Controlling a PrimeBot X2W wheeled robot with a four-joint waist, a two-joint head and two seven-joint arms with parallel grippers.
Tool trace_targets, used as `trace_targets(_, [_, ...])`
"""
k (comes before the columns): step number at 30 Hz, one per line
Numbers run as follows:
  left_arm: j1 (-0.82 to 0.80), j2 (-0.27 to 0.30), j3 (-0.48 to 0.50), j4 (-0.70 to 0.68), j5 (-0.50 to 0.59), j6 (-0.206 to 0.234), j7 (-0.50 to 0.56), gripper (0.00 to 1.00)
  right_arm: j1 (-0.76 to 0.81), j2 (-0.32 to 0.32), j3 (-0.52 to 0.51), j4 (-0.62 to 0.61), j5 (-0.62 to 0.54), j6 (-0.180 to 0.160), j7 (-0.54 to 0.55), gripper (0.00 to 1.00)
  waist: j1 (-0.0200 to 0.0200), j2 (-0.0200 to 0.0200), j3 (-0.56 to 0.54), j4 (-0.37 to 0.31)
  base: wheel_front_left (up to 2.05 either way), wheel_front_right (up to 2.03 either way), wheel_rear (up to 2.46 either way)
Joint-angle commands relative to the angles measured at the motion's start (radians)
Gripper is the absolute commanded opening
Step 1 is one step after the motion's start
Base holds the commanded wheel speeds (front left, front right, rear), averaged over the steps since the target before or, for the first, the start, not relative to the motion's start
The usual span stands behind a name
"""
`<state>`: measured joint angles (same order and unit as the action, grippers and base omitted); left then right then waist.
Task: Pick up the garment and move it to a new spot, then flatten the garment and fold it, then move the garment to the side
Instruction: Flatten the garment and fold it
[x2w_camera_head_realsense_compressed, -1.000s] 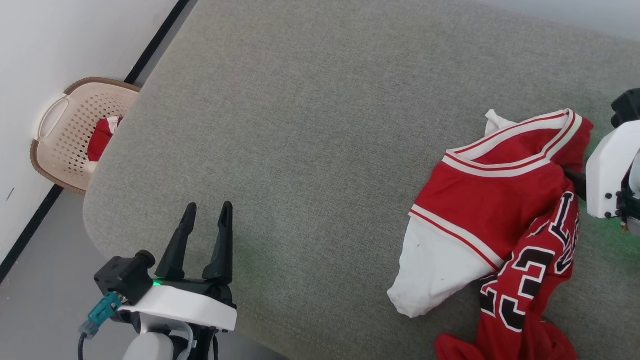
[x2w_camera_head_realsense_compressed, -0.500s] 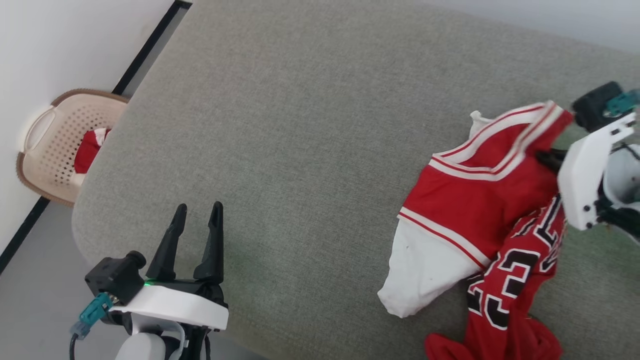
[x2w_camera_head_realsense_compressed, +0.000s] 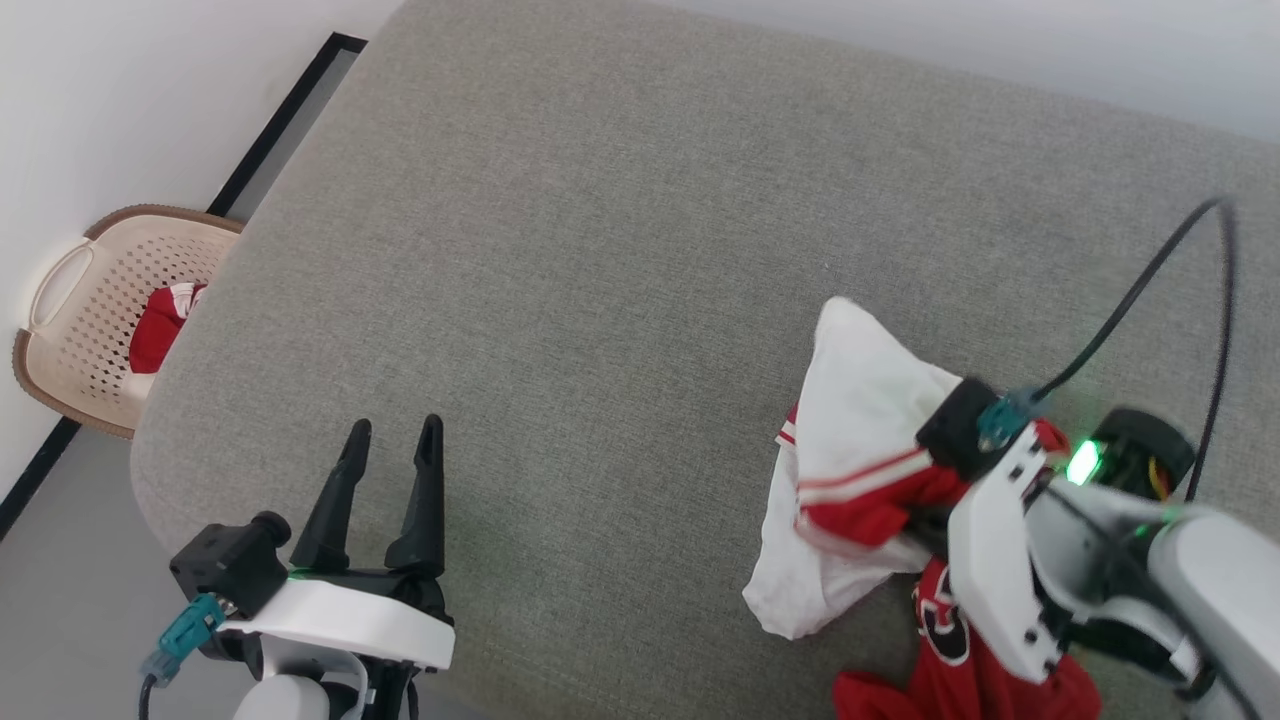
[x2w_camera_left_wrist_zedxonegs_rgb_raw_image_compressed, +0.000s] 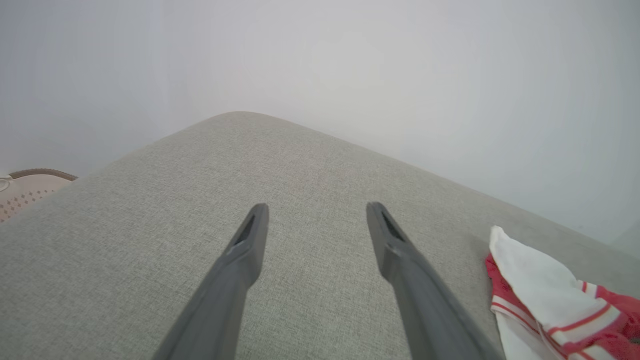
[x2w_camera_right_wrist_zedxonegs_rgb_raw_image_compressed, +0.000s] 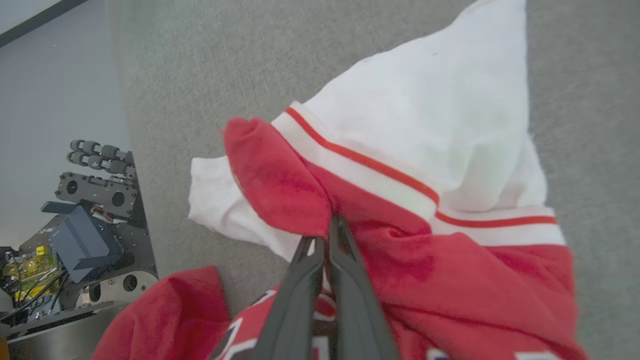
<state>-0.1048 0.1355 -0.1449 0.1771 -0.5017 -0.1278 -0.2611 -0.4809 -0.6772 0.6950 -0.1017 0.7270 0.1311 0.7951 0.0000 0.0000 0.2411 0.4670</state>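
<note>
Your right gripper (x2w_camera_right_wrist_zedxonegs_rgb_raw_image_compressed: 330, 225) has its fingers (x2w_camera_right_wrist_zedxonegs_rgb_raw_image_compressed: 300, 295) pressed almost together, pinching a red fold of the garment (x2w_camera_head_realsense_compressed: 870, 500) just beside the striped trim. In the right wrist view the fold bunches over the fingertips, and the white sleeve (x2w_camera_right_wrist_zedxonegs_rgb_raw_image_compressed: 430, 100) spreads out beyond it.

The garment sits crumpled at the near right of the grey surface (x2w_camera_head_realsense_compressed: 600, 250). From the head view, the white sleeve rises to a peak above the gripper, and a second white patch lies flat on the surface to its left. The red body trails back under your right wrist toward the near edge. Part of a black, white-outlined number shows there. You cannot tell how much of the cloth is lifted clear of the surface.

Your left gripper (x2w_camera_head_realsense_compressed: 395, 428) hovers over the near left of the surface, well apart from the garment. Its fingers are spread wide with nothing between them.

A black cable (x2w_camera_head_realsense_compressed: 1150, 280) arcs up from your right wrist. Off the surface's far left corner, a beige perforated basket (x2w_camera_head_realsense_compressed: 60, 290) stands on the floor against the wall. A small red-and-white cloth (x2w_camera_head_realsense_compressed: 160, 325) lies in it.
</note>
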Motion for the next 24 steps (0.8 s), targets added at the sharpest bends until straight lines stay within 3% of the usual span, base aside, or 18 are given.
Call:
trace_targets(1, [-0.001, 0.002, -0.002, 0.002, -0.009, -0.003, -0.005, 1.0, 0.015, 0.003, 0.003, -0.008, 0.003, -0.001, 0.006, 0.0, 0.0, 0.0, 0.0, 0.002, 0.0, 0.0, 0.0])
trace_targets(2, [-0.003, 0.002, -0.004, 0.003, -0.01, -0.003, -0.005, 1.0, 0.024, 0.006, 0.008, -0.012, 0.005, -0.001, 0.012, 0.0, 0.0, 0.0, -0.001, 0.004, 0.0, 0.0, 0.0])
trace_targets(3, [-0.003, 0.002, -0.005, 0.004, -0.011, -0.003, -0.005, 1.0, 0.031, 0.004, 0.011, -0.016, 0.001, -0.001, 0.015, 0.17, 0.0, 0.0, -0.002, 0.005, 0.0, 0.0, 0.0])
trace_targets(4, [-0.002, 0.002, -0.005, 0.005, -0.013, -0.003, -0.005, 1.0, 0.037, 0.005, 0.007, -0.017, -0.001, -0.001, 0.014, 0.48, 0.0, 0.0, -0.003, 0.006, 0.0, 0.0, 0.0])
trace_targets(5, [0.0, 0.003, -0.006, 0.006, -0.013, -0.003, -0.005, 1.0, 0.042, 0.011, -0.002, -0.018, 0.003, -0.001, 0.009, 1.0, 0.0, 0.0, -0.005, 0.007, 0.0, 0.0, 0.0])
trace_targets(12, [0.012, 0.007, -0.012, 0.01, -0.021, -0.003, -0.005, 1.0, 0.025, 0.006, -0.099, -0.048, -0.018, -0.001, 0.019, 1.0, 0.0, 0.0, -0.021, 0.026, 0.0, 0.0, 0.0])
trace_targets(16, [0.011, 0.005, -0.028, 0.01, -0.026, -0.003, -0.005, 1.0, -0.012, 0.012, -0.155, 0.004, -0.05, -0.001, 0.022, 1.0, 0.0, 0.0, -0.019, 0.051, 0.0, 0.0, 0.0])
trace_targets(24, [-0.003, -0.002, -0.047, 0.016, -0.033, -0.003, -0.005, 1.0, -0.099, 0.037, -0.105, 0.19, -0.028, -0.001, 0.02, 1.0, 0.0, 0.0, -0.002, 0.092, 0.0, 0.0, 0.0])
